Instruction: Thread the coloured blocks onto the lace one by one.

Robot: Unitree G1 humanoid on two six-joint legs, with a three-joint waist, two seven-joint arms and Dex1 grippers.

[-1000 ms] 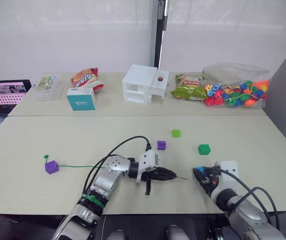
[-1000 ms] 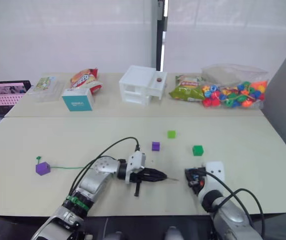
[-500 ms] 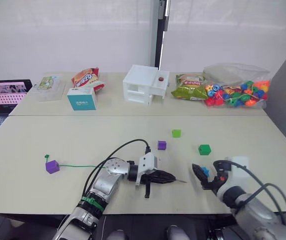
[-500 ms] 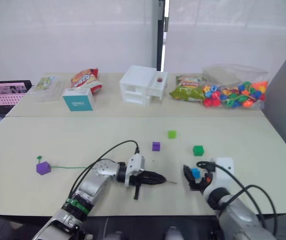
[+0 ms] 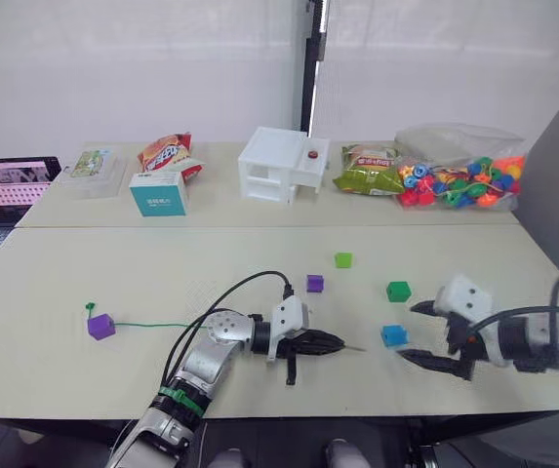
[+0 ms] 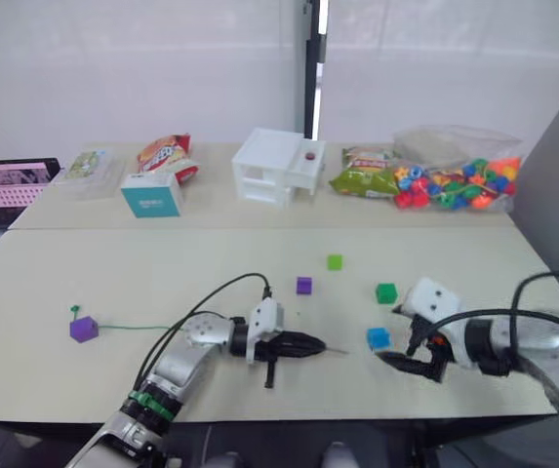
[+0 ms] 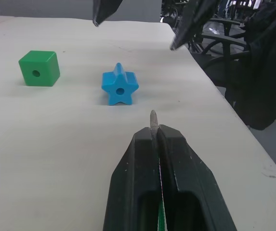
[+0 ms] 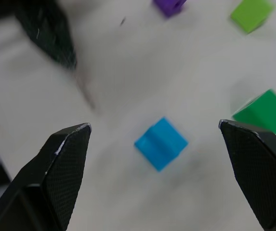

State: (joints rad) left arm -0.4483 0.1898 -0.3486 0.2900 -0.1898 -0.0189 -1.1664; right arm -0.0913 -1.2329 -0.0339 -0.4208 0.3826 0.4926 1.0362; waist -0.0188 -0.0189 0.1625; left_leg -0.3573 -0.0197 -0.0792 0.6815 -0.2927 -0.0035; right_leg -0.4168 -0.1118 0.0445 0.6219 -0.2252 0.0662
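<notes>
My left gripper is shut on the lace's grey needle tip, which pokes out toward the right. The green lace trails left across the table to a purple block threaded on it. A blue block lies on the table just beyond the tip. To its right my right gripper stands wide open, one finger on each side of the block's far side and touching nothing. A dark green block, a light green block and a second purple block lie loose further back.
Along the far table stand a white box, a teal carton, snack bags and a clear bag of coloured beads. A laptop sits at the far left. The table's front edge runs just below both grippers.
My right gripper has opened and let go of the blue block, which now lies on the table. The right arm has swung out to the right. The left gripper has stayed put.
</notes>
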